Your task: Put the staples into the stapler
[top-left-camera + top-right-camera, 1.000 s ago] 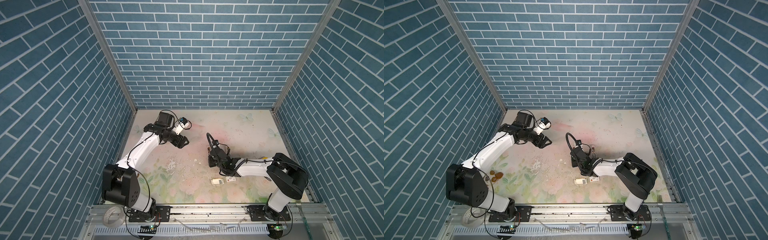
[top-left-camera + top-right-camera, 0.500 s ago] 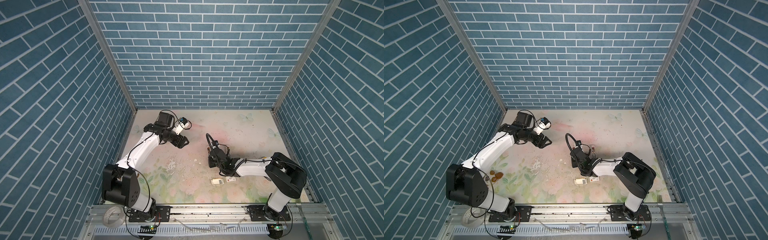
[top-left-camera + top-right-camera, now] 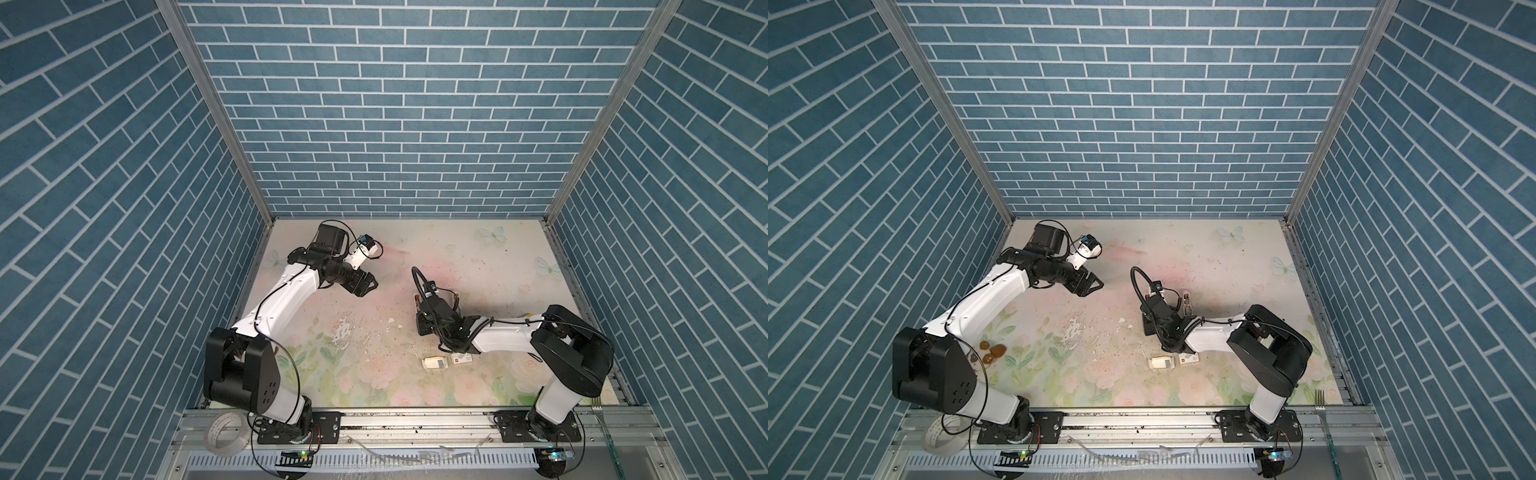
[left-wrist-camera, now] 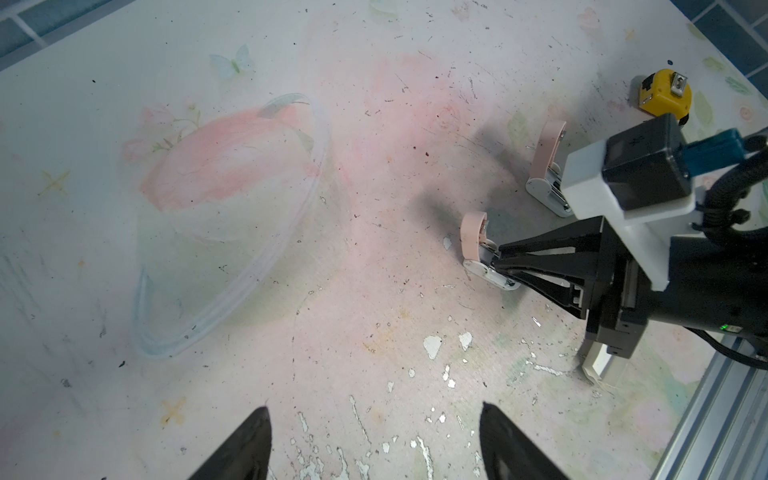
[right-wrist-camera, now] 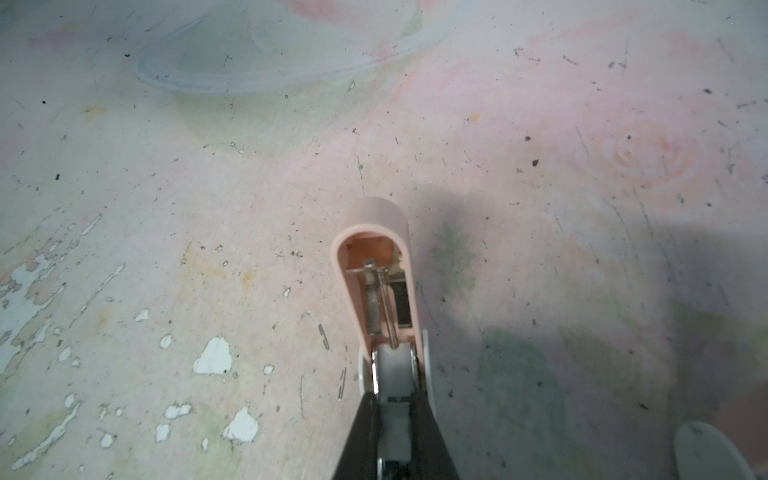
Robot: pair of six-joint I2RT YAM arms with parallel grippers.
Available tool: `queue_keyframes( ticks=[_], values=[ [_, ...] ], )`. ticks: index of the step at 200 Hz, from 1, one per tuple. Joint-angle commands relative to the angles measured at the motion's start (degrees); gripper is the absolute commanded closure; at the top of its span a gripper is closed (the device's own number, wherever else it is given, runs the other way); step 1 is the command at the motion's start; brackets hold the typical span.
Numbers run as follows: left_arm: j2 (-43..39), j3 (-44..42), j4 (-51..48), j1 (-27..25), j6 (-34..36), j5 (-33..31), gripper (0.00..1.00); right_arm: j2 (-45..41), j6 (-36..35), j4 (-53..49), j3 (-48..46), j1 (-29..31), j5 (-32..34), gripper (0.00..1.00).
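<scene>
While the right gripper (image 4: pixel 498 259) is closed narrow on a strip of staples over the white base of the stapler (image 4: pixel 478 249), the pink lid of that stapler stands swung up and its channel lies bare to the right wrist camera. In both top views this pair sits just right of the middle of the table (image 3: pixel 478 257). A second stapler (image 4: pixel 548 166), also lid-up, stands just beside it on the right, not touching. A yellow tape measure (image 4: pixel 665 95) lies farther that way, near the right arm's elbow.

More staples (image 3: pixel 438 363) rest in a small white tray (image 3: pixel 425 364) at the lower middle of the table, near the front edge. The tray lies close under the right forearm and apart from the stapler. A white sleeve (image 3: pixel 461 358) with a red mark lies just right of the tray.

The left gripper (image 3: pixel 365 286) hangs over the upper left part of the table, jaws spread wide and holding nothing, clear of the left wall's foot. Between the two grippers the table shows only flaked paint and specks. The upper right quarter, up to the back and right walls, is open too. A few loose wire bits (image 5: pixel 323 336) lie beside the stapler's base. On the front rail, a roll of tape (image 3: pixel 224 432) sits at lower left and a fork (image 3: pixel 1320 401) at lower right.
</scene>
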Motion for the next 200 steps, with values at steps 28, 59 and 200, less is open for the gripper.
queue_keyframes(
  ticks=[28, 59, 200],
  values=[
    [0.4, -0.7, -0.2, 0.4, 0.7, -0.3, 0.20, -3.1, -2.7, -1.3, 0.4, -0.1, -0.7, 0.89],
    [0.4, -0.7, -0.1, 0.5, 0.8, -0.3, 0.20, -2.7, -3.2, -1.8, 0.3, -0.2, -0.1, 0.89],
    [0.8, -0.4, -0.3, 0.5, 1.0, 0.0, 0.20, -0.6, -4.4, -1.3, 0.6, -0.6, -0.3, 0.89]
  ],
)
